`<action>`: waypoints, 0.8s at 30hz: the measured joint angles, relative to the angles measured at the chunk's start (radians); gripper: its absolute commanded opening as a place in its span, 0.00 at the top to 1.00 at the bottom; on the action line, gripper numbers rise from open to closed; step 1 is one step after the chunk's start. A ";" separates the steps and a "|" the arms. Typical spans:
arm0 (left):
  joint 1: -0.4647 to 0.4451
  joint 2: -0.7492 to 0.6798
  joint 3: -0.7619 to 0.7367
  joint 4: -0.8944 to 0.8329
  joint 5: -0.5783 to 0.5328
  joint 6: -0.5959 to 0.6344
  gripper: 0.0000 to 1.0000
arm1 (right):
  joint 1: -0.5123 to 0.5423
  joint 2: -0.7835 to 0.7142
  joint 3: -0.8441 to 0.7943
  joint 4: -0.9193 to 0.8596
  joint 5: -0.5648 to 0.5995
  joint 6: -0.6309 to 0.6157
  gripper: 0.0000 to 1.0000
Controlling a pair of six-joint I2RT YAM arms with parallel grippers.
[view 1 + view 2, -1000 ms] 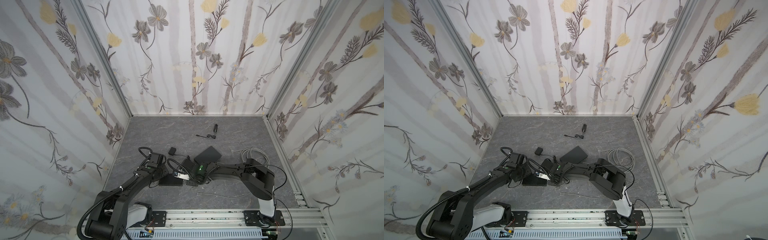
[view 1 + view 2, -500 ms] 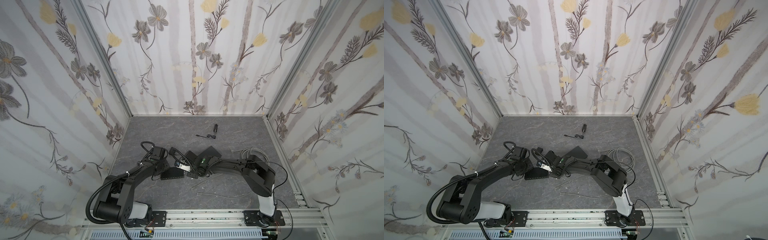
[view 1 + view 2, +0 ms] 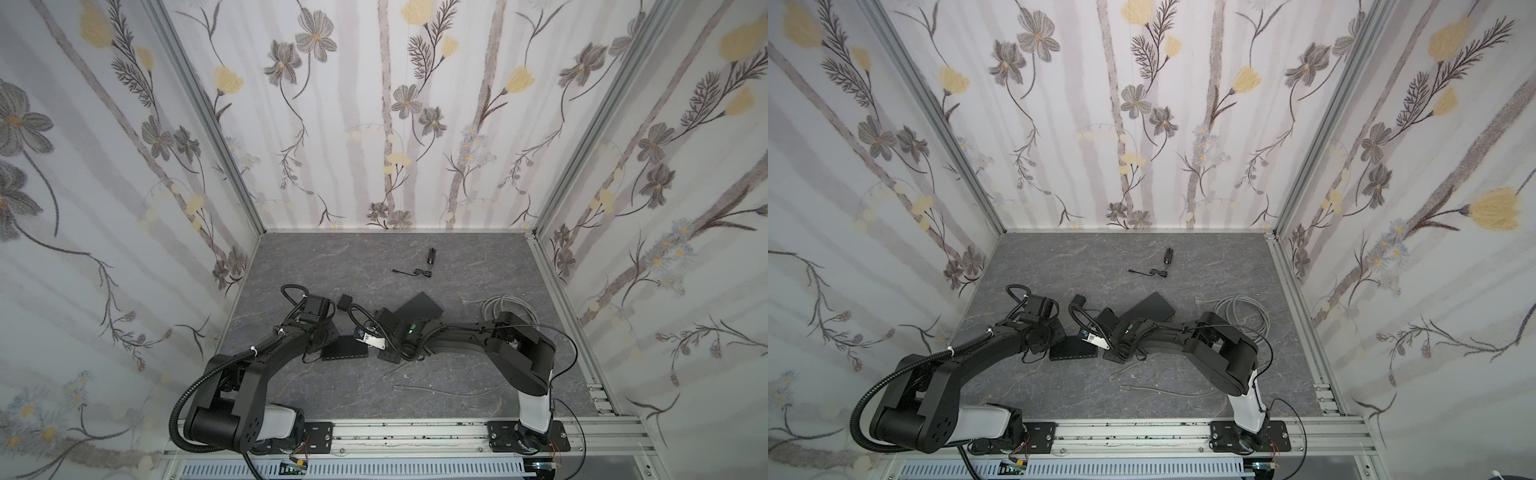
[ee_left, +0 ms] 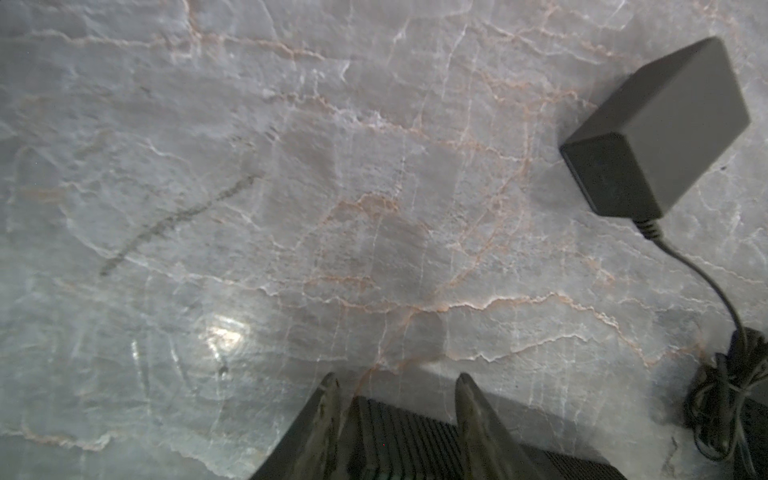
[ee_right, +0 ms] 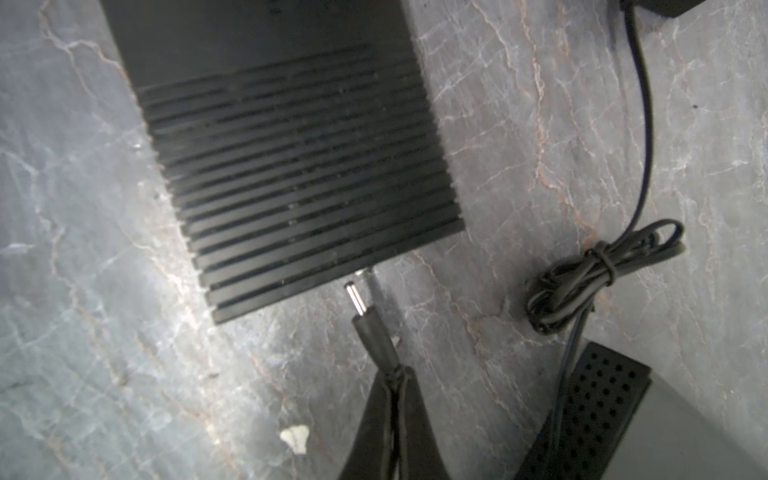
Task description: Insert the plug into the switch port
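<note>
The switch (image 3: 345, 348) (image 3: 1073, 348) is a flat black box with a ribbed top (image 5: 291, 166), lying on the grey marbled table. My left gripper (image 4: 397, 380) (image 3: 326, 347) is shut on its left end, one finger on each side of the ribbed casing (image 4: 399, 432). My right gripper (image 5: 395, 374) (image 3: 379, 345) is shut on the black barrel plug (image 5: 370, 324) just behind its body. The plug's metal tip points at the switch's near edge, a short gap away and outside it. The port itself is too dark to make out.
The plug's black power adapter (image 4: 656, 124) (image 3: 344, 300) lies behind the switch, its tied cable bundle (image 5: 582, 282) beside the plug. A perforated black box (image 5: 598, 415) lies under my right arm. A grey cable coil (image 3: 503, 303) lies right, thin wires (image 3: 436, 390) in front.
The switch and both grippers have shifted a little toward the back wall, most of it in the first half second. Both grips are unchanged.
</note>
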 measured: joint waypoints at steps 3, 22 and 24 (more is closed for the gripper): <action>0.000 0.000 0.000 0.000 -0.002 0.000 0.54 | 0.000 -0.003 -0.002 0.006 -0.010 0.006 1.00; 0.000 0.020 0.014 -0.003 -0.011 0.000 0.54 | 0.010 -0.003 -0.008 0.029 -0.025 0.006 1.00; 0.000 0.020 0.014 -0.003 -0.011 -0.001 0.54 | 0.012 -0.002 -0.008 0.029 -0.025 0.005 1.00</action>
